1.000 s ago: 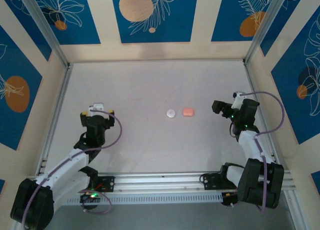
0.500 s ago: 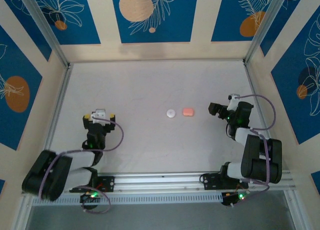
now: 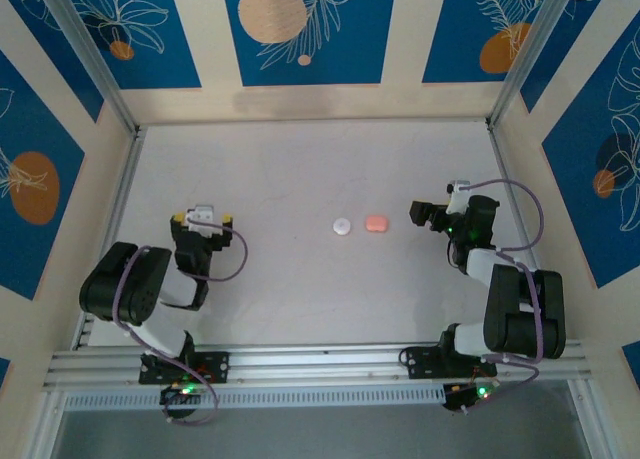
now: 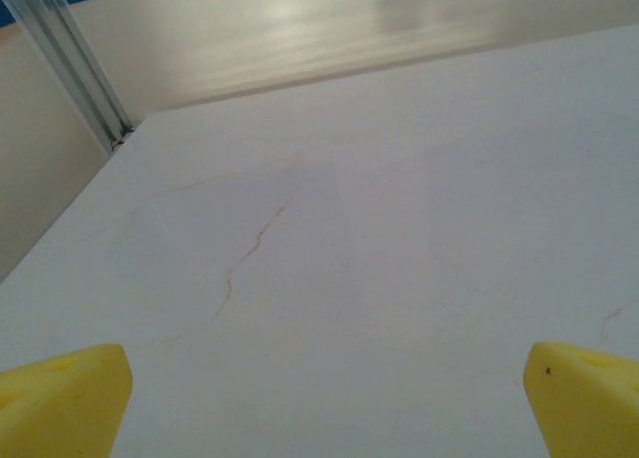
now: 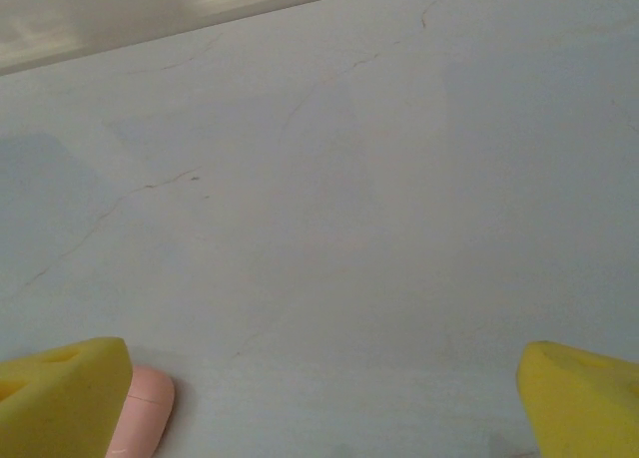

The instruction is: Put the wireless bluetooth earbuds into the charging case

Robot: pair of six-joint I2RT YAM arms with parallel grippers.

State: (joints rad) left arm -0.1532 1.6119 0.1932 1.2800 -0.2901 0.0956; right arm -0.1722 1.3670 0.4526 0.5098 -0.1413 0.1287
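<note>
1. The pink charging case [image 3: 376, 223] lies flat near the middle of the table [image 3: 300, 159]. From the top camera it is a small, rounded, oblong, salmon-pink shape. Whether its lid is up or down cannot be told at this size.
2. Just to its left, close but apart, lies a white round case [image 3: 342, 226], a pale disc of about the same size.
3. In the right wrist view the pink charging case [image 5: 140, 413] shows as a smooth rounded end at the bottom left. It sits right beside one yellow fingertip [image 5: 65, 393], and contact cannot be judged.
4. The right gripper [image 3: 425, 215] sits to the right of the pink case, apart from it and aimed toward it. Its jaws are spread wide in its wrist view [image 5: 319, 408], with bare table between them.
5. The right arm is folded tight, with its elbow near the right end of the near rail [image 3: 320, 364] and its forearm reaching away to the gripper.
6. The left gripper [image 3: 201, 220] sits well to the left of both cases. Its yellow tips stand far apart and hold nothing [image 4: 324, 408].
7. The left arm is also doubled back, elbow low by the near left corner.
8. A thin hairline crack [image 4: 250, 253] runs across the pale surface ahead of the left gripper.
</note>
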